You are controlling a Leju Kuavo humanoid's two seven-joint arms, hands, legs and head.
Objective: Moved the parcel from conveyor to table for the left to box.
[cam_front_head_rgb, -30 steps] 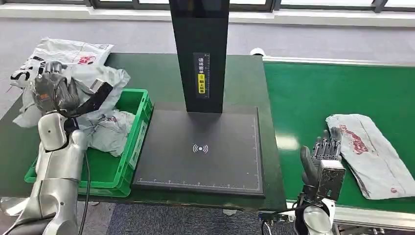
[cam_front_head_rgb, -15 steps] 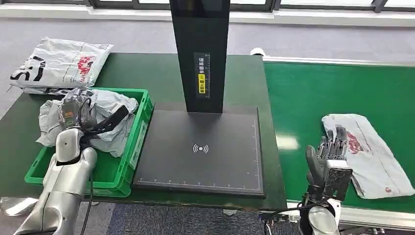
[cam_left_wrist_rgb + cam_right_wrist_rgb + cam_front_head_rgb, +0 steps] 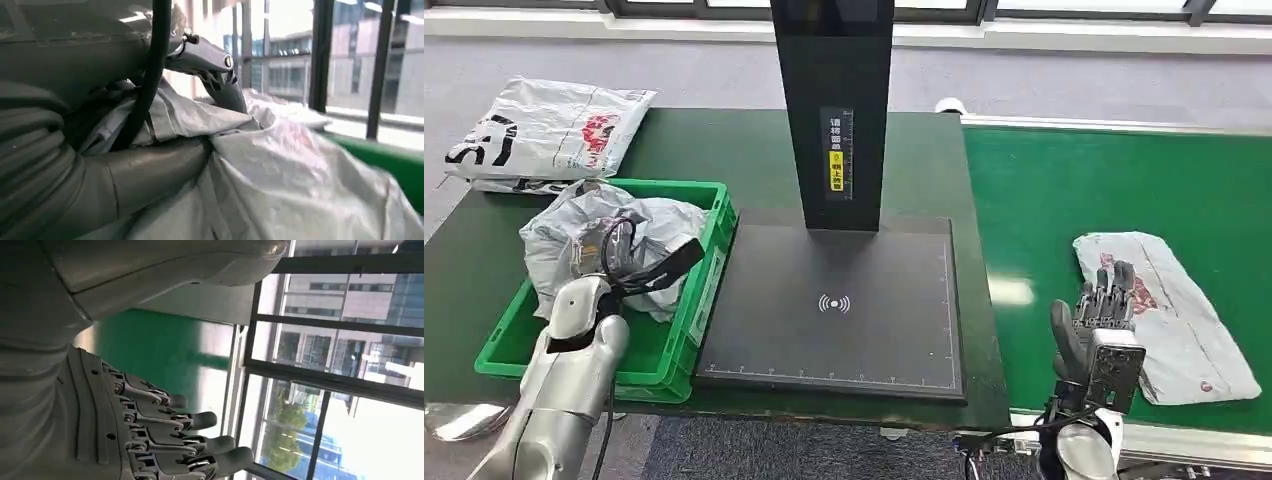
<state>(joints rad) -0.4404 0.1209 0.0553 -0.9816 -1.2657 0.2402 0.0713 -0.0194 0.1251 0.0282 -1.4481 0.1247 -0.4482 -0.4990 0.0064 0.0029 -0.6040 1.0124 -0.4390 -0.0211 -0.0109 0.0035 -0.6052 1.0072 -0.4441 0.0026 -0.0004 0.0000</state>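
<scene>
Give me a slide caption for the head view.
Left hand lowers a grey parcel into the green crate; right hand waits open beside the conveyor parcel.

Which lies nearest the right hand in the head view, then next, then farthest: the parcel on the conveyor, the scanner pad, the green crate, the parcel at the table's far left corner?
From the right hand:
1. Parcel on the conveyor, just beside its fingers.
2. Scanner pad, mid-table.
3. Green crate, beyond the pad.
4. Parcel at the far left corner, behind the crate.
</scene>
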